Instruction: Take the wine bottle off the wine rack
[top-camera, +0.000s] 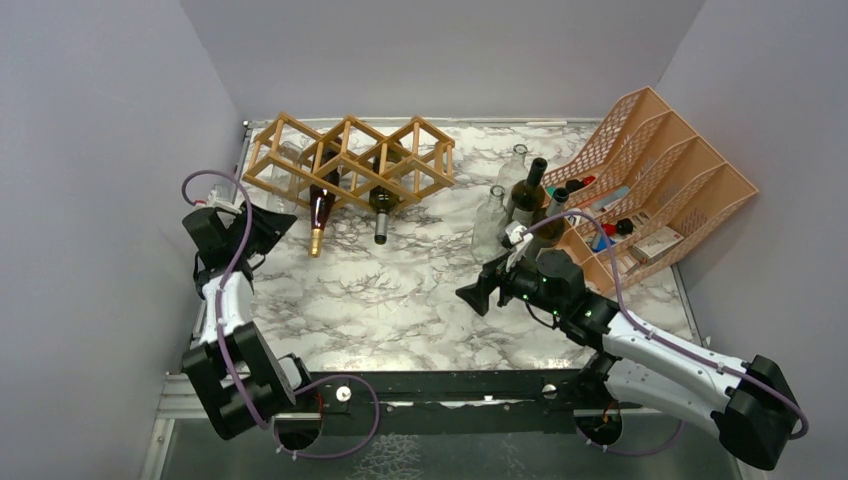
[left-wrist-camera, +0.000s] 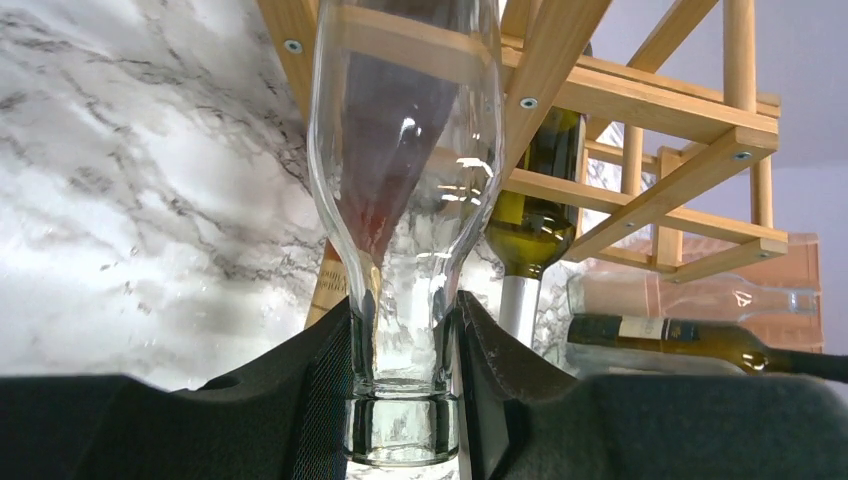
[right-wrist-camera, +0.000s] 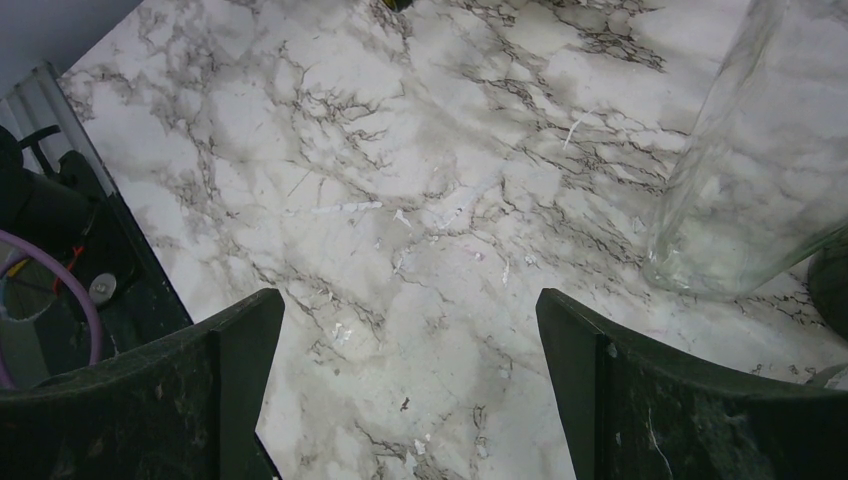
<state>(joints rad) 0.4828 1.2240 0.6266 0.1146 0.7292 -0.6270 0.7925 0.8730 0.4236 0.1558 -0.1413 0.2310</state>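
The light wooden wine rack (top-camera: 350, 160) lies at the table's back left and also shows in the left wrist view (left-wrist-camera: 650, 190). My left gripper (top-camera: 262, 225) is at its left end, shut on the neck of a clear glass wine bottle (left-wrist-camera: 410, 200) whose body lies inside a rack cell; the fingers (left-wrist-camera: 330, 380) clamp just above the lip. A dark red bottle with a gold neck (top-camera: 320, 212) and a green bottle with a silver cap (top-camera: 381, 205) lie in the cells beside it. My right gripper (top-camera: 478, 295) hovers open and empty above the marble (right-wrist-camera: 410, 330).
A peach mesh file organizer (top-camera: 660, 180) with small items stands at the back right. Several upright bottles, dark (top-camera: 525, 195) and clear (top-camera: 490, 222), stand to the left of it, close to my right arm. One clear bottle's base (right-wrist-camera: 740, 180) is just right of my right fingers.
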